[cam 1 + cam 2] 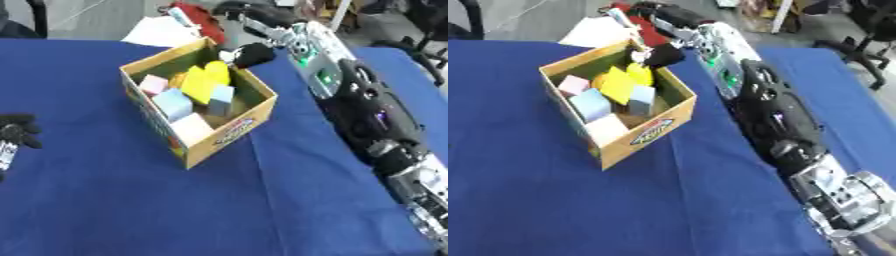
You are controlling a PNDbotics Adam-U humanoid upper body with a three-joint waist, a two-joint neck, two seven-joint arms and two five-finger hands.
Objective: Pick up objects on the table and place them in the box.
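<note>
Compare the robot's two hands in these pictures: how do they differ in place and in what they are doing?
The right hand reaches far across the table to the far rim of the cardboard box, its arm stretched out; the left hand rests idle at the near left edge, away from the box. The right hand is at the box's far rim; the left hand is over bare blue cloth. Both are black, and neither visibly holds anything.

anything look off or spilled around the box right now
Nothing has spilled: the blocks all sit inside the cardboard box, though jumbled, with the yellow block propped at a tilt on the others. The box itself lies askew to the table edge. The right robot hand is at its far rim.
</note>
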